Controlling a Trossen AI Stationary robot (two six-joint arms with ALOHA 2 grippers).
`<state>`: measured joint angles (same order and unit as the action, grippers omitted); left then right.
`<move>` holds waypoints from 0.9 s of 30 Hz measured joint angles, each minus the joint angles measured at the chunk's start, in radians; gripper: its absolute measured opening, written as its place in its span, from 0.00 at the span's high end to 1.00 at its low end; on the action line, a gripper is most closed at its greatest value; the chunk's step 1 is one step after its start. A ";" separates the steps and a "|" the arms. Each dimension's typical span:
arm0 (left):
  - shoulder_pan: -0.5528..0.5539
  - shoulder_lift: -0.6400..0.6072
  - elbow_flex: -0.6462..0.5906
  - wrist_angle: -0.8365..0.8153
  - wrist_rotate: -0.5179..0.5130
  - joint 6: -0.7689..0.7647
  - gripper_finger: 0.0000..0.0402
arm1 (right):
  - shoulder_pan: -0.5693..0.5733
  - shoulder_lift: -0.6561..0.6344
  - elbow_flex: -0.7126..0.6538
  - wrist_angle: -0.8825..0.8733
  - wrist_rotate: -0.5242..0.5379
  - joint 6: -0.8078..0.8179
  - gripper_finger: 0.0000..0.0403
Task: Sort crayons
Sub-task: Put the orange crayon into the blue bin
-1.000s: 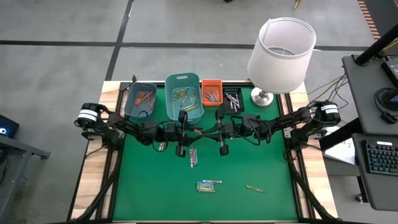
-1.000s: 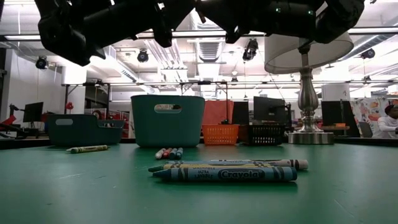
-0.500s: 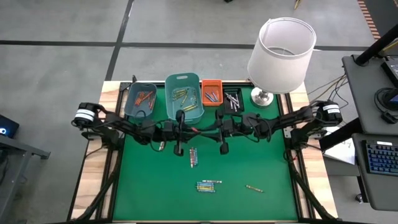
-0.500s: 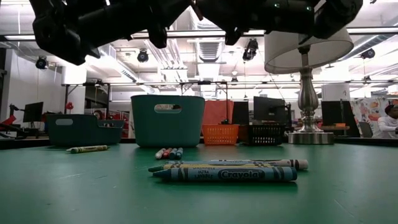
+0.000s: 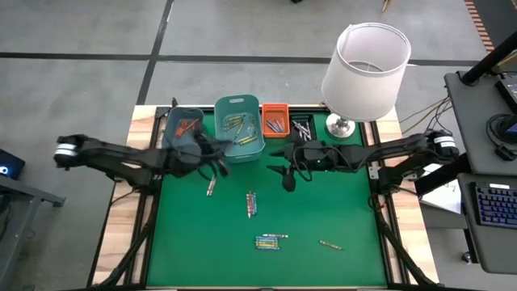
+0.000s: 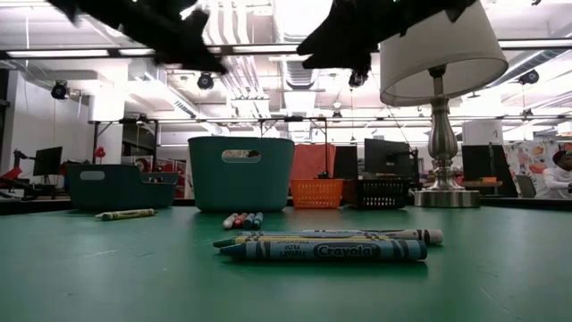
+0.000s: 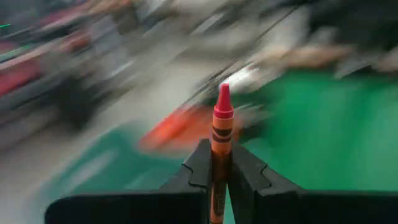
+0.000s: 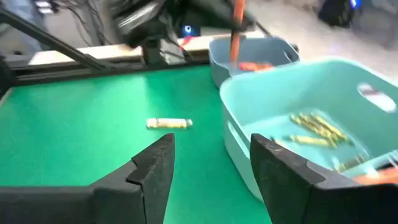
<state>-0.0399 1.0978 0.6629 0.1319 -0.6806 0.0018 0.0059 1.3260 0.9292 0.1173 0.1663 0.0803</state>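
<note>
Green felt covers the table top [image 5: 339, 218], and nearest the low camera, just below the middle of that frame, a blue paper-wrapped crayon [image 6: 323, 251] lies flat with a few more crayons touching behind it. In the overhead frame this little heap [image 5: 270, 241] sits low centre, with a single yellowish crayon [image 5: 329, 244] to its right. A short row of mixed crayons [image 5: 251, 204] lies above them near the middle, and a pale crayon [image 5: 210, 188] rests left of centre.

Farther up, the left gripper [image 5: 215, 158] hangs by the front edge of the bins, its fingers [image 7: 199, 168] pressed together on an upright orange-red crayon [image 7: 219, 143], tip pointing away from the wrist. The right gripper [image 5: 286, 173] sits right of centre at about the same height, fingers [image 8: 155, 168] spread wide with nothing between them.

Along the upper edge stand a dark grey-blue plastic bin [image 5: 179, 129] holding orange-red crayons, a taller teal plastic bin [image 5: 239, 104] holding yellow-green ones, a small orange basket [image 5: 274, 120] and a small black basket [image 5: 303, 128]. At upper right stands a lamp with a white shade [image 5: 366, 70].
</note>
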 joint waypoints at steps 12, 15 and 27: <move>0.189 -0.203 0.302 -1.098 -0.379 -0.396 0.99 | 0.000 -0.017 0.048 -0.097 0.018 0.040 0.50; 0.292 -0.202 0.311 -1.098 -0.236 -0.397 0.99 | 0.000 -0.015 0.043 -0.100 0.018 0.058 0.50; 0.794 0.019 0.310 -1.093 0.167 -0.240 0.99 | 0.000 -0.015 0.042 -0.099 0.019 0.059 0.50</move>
<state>0.7536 1.1173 0.9730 -0.9615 -0.5140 -0.2386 0.0063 1.3109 0.9714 0.0185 0.1848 0.1394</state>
